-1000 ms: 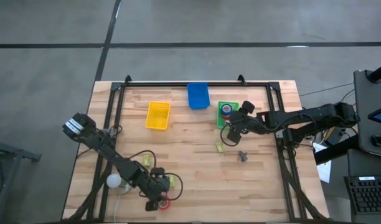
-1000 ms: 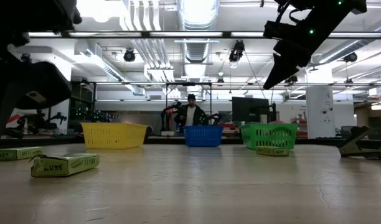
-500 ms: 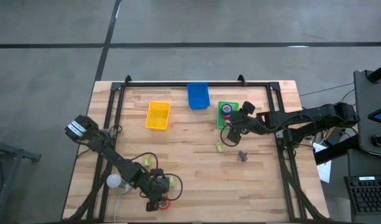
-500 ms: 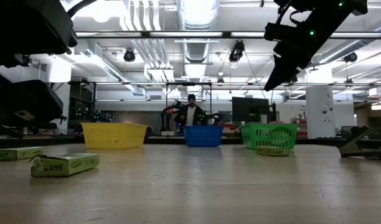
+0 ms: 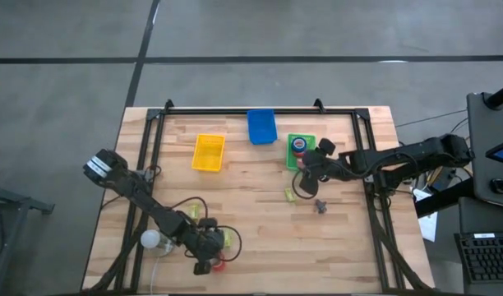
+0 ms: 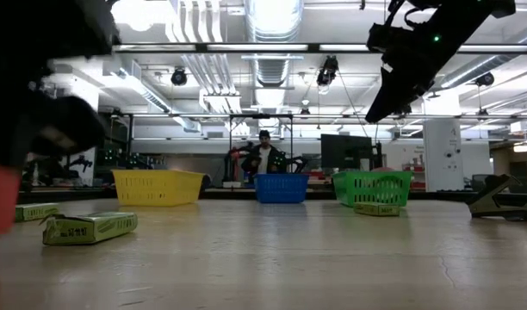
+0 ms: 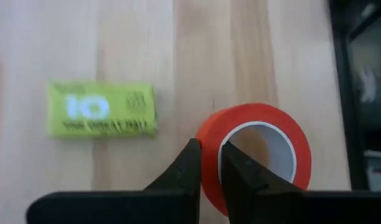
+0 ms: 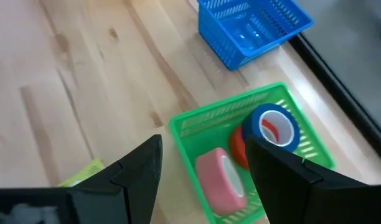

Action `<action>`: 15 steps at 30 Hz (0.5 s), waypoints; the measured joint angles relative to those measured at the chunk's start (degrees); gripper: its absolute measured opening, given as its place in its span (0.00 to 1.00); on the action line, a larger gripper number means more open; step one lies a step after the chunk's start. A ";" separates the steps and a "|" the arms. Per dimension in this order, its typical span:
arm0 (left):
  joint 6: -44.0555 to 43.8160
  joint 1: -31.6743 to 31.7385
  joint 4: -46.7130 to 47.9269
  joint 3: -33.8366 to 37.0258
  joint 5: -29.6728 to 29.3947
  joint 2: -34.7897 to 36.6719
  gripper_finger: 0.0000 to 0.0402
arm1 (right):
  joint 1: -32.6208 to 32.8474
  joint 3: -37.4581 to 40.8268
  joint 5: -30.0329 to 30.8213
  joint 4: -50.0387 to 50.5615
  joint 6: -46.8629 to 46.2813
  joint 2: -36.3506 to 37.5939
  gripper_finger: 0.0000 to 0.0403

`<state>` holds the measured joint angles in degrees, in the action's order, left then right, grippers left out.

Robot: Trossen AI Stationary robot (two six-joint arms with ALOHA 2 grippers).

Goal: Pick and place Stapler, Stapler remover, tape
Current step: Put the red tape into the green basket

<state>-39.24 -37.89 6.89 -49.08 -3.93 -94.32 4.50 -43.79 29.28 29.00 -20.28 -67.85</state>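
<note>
A red tape roll [image 7: 259,152] with a pale core lies near the table's near edge, with my left gripper [image 7: 209,165] shut on it. It also shows as a red blur [image 6: 1,198] in the low view. My right gripper [image 8: 203,168] hangs open above the green tray [image 5: 301,153], touching nothing. That tray holds a blue roll [image 8: 274,127], a red one [image 8: 240,146] and a pink one [image 8: 221,180]. A small dark stapler remover [image 5: 320,205] lies on the wood near the right arm. The stapler is out of view. My left gripper pinches the red roll's wall [image 7: 210,146] on the side nearest the gripper, one finger [image 7: 185,171] outside the ring and the other [image 7: 240,174] inside it. The fingers slant down from above. Whether the roll is clear of the table I cannot tell.
A yellow tray [image 5: 209,152] and a blue tray [image 5: 261,126] stand at the back beside the green one. Green staple boxes lie by the left gripper [image 7: 102,116] and near the right arm [image 5: 289,195]. A white round object [image 5: 150,239] sits at the near left.
The red roll now shows at the left edge of the low view, where earlier only my left gripper's dark shape stood. That dark shape has changed from frame to frame.
</note>
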 joint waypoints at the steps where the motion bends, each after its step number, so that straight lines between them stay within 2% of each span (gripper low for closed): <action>1: 0.44 0.02 -0.08 0.00 -1.11 0.84 0.12 | 0.48 0.00 -0.30 -0.06 -0.67 0.00 0.56; 4: 3.26 0.39 -0.03 -0.02 -6.01 3.46 0.15 | 2.34 0.00 -1.84 -1.54 -3.57 0.02 0.56; 6: 6.27 0.85 0.04 -0.02 -11.90 5.10 0.14 | 4.22 0.00 -2.58 -3.37 -5.50 0.00 0.56; 11: 14.93 1.50 -1.67 -0.08 -33.13 9.04 0.09 | 10.06 0.06 -2.51 -10.77 -6.30 -0.15 0.56; 15: 22.47 2.65 -7.98 -0.09 -47.88 10.77 0.11 | 13.89 0.37 -2.30 -16.93 -4.77 -0.15 0.56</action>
<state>-16.77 -35.24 -1.09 -49.17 -51.81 -83.55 18.39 -43.42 26.98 12.07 -25.05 -68.01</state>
